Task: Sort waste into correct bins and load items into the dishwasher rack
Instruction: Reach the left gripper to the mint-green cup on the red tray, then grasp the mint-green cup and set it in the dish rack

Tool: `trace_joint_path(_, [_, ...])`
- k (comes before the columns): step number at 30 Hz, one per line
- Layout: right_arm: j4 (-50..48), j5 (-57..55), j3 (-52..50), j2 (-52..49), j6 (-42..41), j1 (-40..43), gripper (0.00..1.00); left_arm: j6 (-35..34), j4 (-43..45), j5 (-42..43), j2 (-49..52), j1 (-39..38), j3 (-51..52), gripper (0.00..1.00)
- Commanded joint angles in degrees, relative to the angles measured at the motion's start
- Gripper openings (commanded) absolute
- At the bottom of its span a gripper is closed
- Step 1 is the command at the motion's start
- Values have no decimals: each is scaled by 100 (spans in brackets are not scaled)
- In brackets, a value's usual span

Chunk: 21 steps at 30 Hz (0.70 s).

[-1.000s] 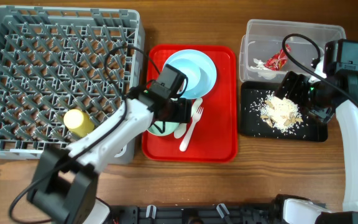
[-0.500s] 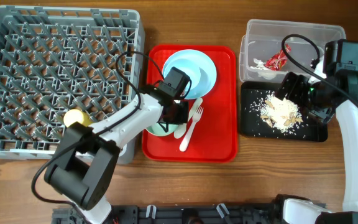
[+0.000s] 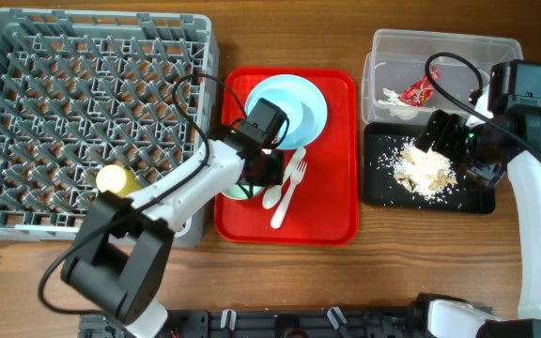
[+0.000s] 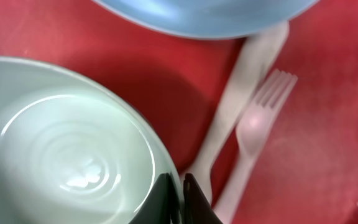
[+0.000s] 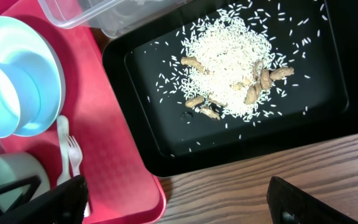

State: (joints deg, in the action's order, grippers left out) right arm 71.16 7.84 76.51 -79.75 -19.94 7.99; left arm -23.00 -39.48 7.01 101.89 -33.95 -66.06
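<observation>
- Left wrist view: the left gripper sits at the bottom edge of the frame. Its two dark fingers are almost together on the rim of the light green shallow bowl, so it looks clamped on that rim.
- The bowl rests on the flat red tray, lower left of this frame. The white plastic spoon and white plastic fork lie just beside it.
- I'd say loading is the step in hand. The next move calls for lifting the bowl clear of the cutlery and carrying it to the large grey plastic dishwasher rack at the left of the overhead frame.
- Only the overhead view shows that rack, with a small yellow cup lying in it. It also shows the clear plastic tub at upper right, holding the red shiny candy wrapper and the crumpled white napkin.
- The right wrist view shows the right gripper spread wide and empty. Above it, whitish rice-like scraps are heaped in the shallow black tray.
- The bowl's rim grip is hidden from overhead by the arm.
</observation>
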Motion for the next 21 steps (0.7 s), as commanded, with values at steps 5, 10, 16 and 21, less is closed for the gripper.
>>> trace_joint_path(5, [11,-66,24,111,181,20,93,31,-385,435,-1335,20,-238,4])
trace_joint_path(10, [13,-66,24,111,192,20,93,33,-389,343,-2221,382,-238,4])
trace_joint_path(16, [11,-66,24,111,195,20,93,859,-391,1174,-2900,1821,-310,4])
trace_joint_path(21, [13,-63,24,111,195,17,93,1259,-498,2485,-2669,3383,-793,4])
